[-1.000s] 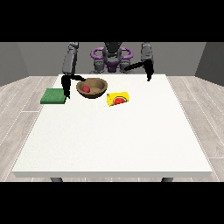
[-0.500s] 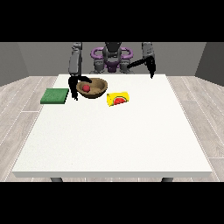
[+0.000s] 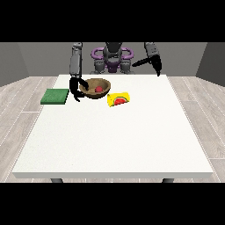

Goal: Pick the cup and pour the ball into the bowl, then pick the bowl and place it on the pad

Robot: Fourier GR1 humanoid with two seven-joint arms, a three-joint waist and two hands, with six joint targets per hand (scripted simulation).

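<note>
Bowl (image 3: 96,88) of brown wood sits on the white desk (image 3: 114,136), toward the far side and left of centre in the front view, with the red ball (image 3: 99,89) lying inside it. Just to its right the yellow cup (image 3: 119,99) lies on its side, a red and green picture on its face, its near edge close to the bowl but apart from it. The green pad (image 3: 55,96) lies flat near the desk's left edge, well clear of the bowl.

The robot hand at the view's left (image 3: 77,90) hangs down at the bowl's left rim, between the bowl and the pad, its dark fingers curved inward toward the bowl's wall; whether they actually clasp the rim I cannot tell. The robot hand at the view's right (image 3: 156,66) is held up above the far right part of the desk, away from every object, fingers pointing down; whether they are apart or together I cannot tell.
</note>
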